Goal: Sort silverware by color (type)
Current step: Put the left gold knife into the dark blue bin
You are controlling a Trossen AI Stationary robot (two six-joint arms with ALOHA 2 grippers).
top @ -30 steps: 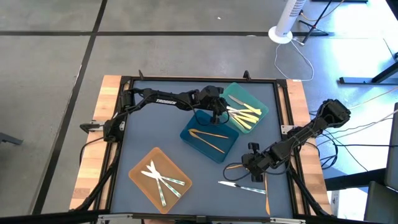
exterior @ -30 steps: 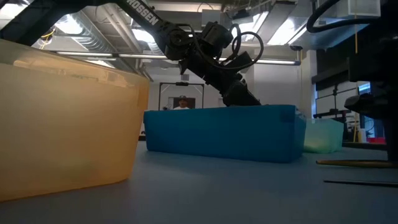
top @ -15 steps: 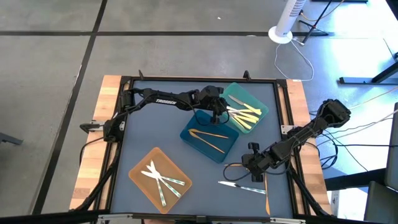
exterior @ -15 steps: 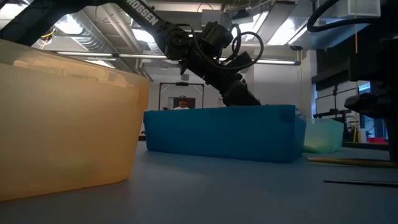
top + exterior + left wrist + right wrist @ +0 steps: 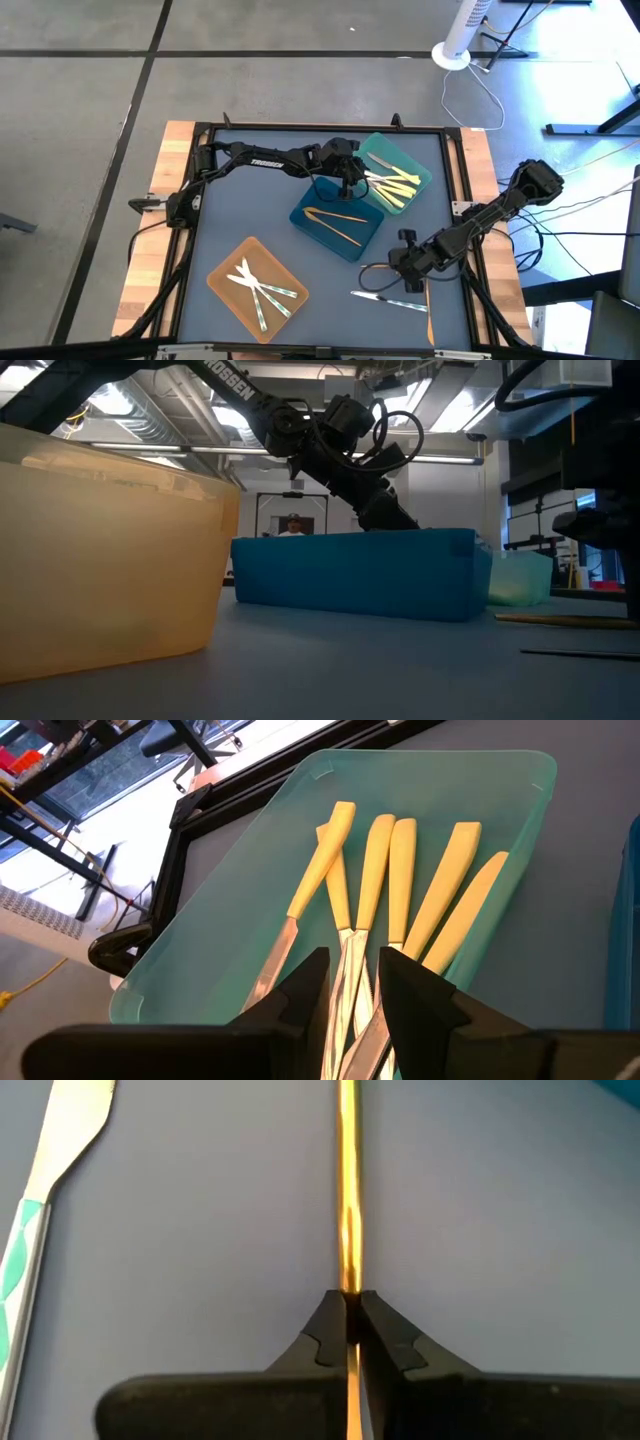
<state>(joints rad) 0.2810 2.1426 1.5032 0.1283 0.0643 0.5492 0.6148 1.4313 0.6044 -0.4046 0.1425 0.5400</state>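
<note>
The right hand (image 5: 348,1312) has just been squeezed shut on the thin orange piece (image 5: 347,1190) lying on the counter (image 5: 300,270), so lifting seems next. The left hand (image 5: 352,982) is being held part open over the yellow knives (image 5: 390,890).

Left gripper (image 5: 349,183) over teal tray (image 5: 420,172) upper centre, right gripper (image 5: 392,268) low on mat (image 5: 230,210), lower right.

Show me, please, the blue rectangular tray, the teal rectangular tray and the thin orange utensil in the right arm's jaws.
blue rectangular tray (image 5: 318,236): high view, bare floor.
teal rectangular tray (image 5: 440,780): left wrist view, bare floor near far wall.
thin orange utensil (image 5: 347,1190): right wrist view, mid-shaft.
</note>
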